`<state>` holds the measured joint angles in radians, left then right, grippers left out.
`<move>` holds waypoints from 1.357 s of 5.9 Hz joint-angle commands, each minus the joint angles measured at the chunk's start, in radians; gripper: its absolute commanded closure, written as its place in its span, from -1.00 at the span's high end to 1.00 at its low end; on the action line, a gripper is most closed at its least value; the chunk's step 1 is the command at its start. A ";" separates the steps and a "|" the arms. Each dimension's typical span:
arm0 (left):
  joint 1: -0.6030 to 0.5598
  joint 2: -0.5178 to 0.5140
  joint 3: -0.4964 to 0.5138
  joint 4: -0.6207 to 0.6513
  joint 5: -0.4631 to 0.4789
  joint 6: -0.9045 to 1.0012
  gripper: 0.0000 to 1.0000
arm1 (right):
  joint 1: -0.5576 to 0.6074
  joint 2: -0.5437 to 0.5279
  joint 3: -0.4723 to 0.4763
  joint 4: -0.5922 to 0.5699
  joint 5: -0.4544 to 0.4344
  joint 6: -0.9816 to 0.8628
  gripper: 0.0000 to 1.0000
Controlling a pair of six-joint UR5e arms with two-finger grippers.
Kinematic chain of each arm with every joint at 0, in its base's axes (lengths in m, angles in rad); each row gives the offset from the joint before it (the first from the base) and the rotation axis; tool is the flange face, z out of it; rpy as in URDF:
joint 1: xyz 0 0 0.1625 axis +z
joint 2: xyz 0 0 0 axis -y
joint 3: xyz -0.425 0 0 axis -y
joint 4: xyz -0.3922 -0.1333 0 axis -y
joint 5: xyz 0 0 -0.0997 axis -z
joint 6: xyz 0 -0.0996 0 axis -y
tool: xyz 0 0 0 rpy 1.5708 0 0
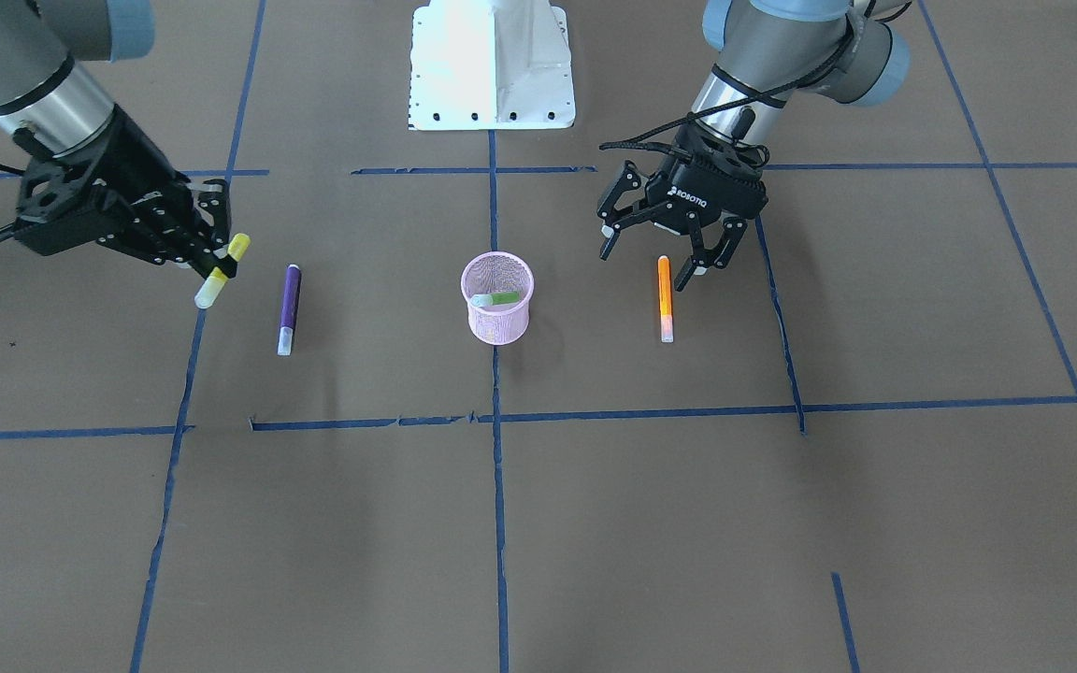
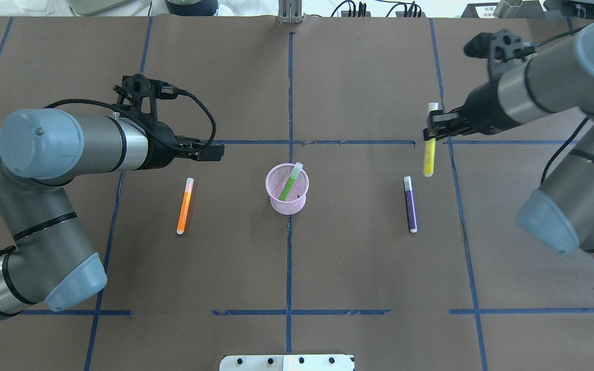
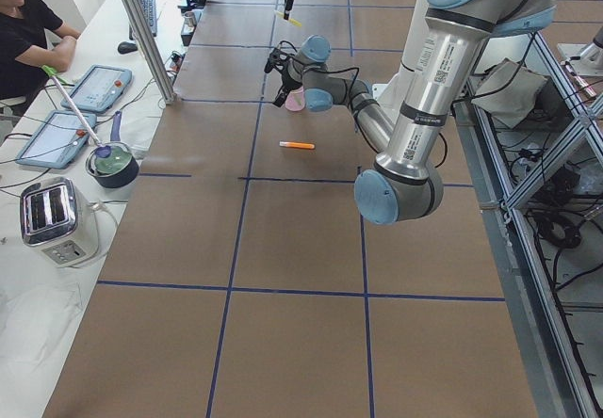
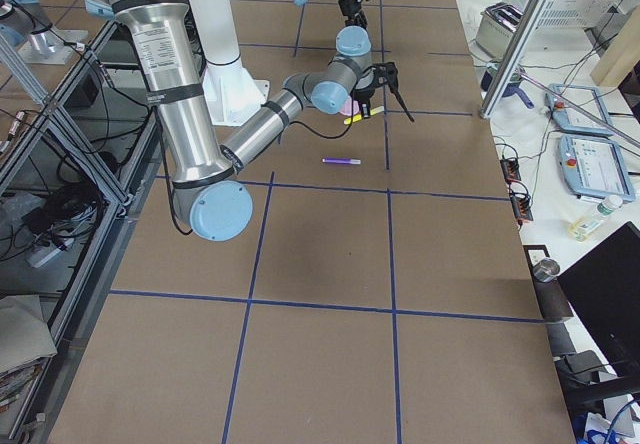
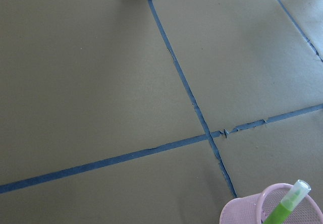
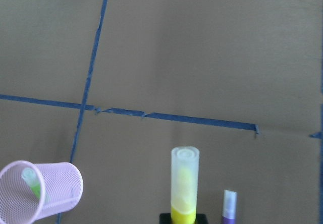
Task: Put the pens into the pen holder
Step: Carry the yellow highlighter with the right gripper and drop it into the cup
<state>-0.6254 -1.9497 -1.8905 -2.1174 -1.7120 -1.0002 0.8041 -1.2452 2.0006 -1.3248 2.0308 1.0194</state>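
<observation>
The pink mesh pen holder [image 1: 497,313] stands at the table's middle, with a bright green pen [image 1: 503,298] leaning inside it. An orange pen [image 1: 665,297] lies flat on my left side. My left gripper [image 1: 651,264] is open and empty, hovering near the orange pen's end farthest from my base. A purple pen [image 1: 289,307] lies flat on my right side. My right gripper [image 1: 219,264] is shut on a yellow pen [image 1: 208,293] and holds it off the table, beyond the purple pen. The right wrist view shows the yellow pen [image 6: 184,183] upright, the holder [image 6: 40,191] at lower left and the purple pen's cap [image 6: 229,204].
Blue tape lines [image 2: 290,103] divide the brown table into squares. The white robot base plate [image 1: 492,65] sits at the edge nearest me. A side table with a toaster [image 3: 57,216] and tablets, and a seated operator [image 3: 24,32], lies beyond the far edge.
</observation>
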 commanded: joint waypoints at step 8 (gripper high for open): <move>-0.016 -0.002 0.031 0.001 0.002 0.020 1.00 | -0.520 0.284 -0.247 0.090 -1.063 0.424 -0.98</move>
<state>-0.6403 -1.9512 -1.8582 -2.1172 -1.7104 -0.9810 0.3013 -0.9472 1.7654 -1.2415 0.9806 1.4499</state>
